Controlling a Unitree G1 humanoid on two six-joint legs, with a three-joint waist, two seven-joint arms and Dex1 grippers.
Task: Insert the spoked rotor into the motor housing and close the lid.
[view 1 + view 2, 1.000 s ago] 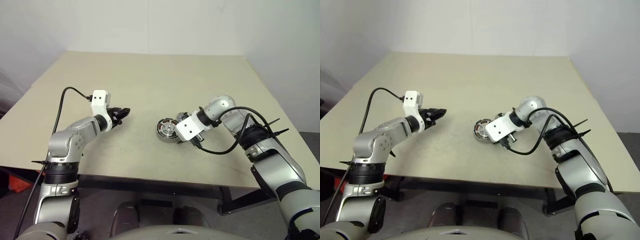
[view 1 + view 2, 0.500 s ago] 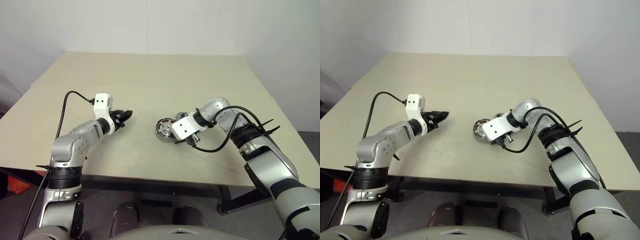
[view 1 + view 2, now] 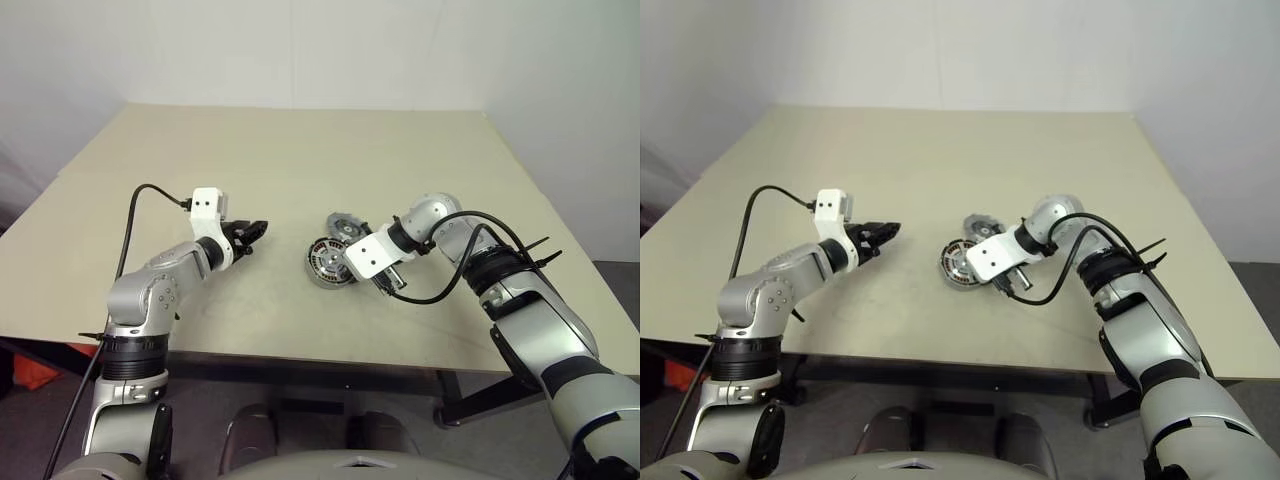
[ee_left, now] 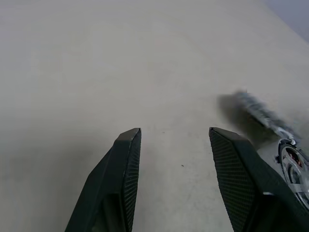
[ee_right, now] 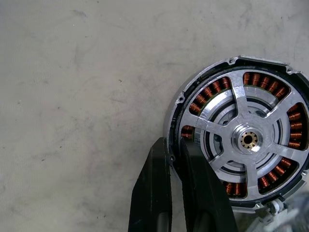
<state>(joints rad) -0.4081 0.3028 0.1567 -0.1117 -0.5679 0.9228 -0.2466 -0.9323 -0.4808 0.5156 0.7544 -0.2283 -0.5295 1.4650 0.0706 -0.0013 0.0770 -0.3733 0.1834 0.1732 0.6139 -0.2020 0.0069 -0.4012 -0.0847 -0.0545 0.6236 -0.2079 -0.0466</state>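
Housing [image 5: 241,140] sits on the tabletop [image 3: 300,160] near the front edge, between the arms, with the rotor [image 5: 248,139] already seated: silver spokes lie over the copper windings. The lid [image 3: 343,224], I judge, is the smaller silvery disc just behind the housing, not yet on, so closing is what's left. Right pincer [image 5: 175,153] is clamped on the housing rim; left pincer [image 4: 174,140] hangs with fingers apart, empty, well left of the parts.
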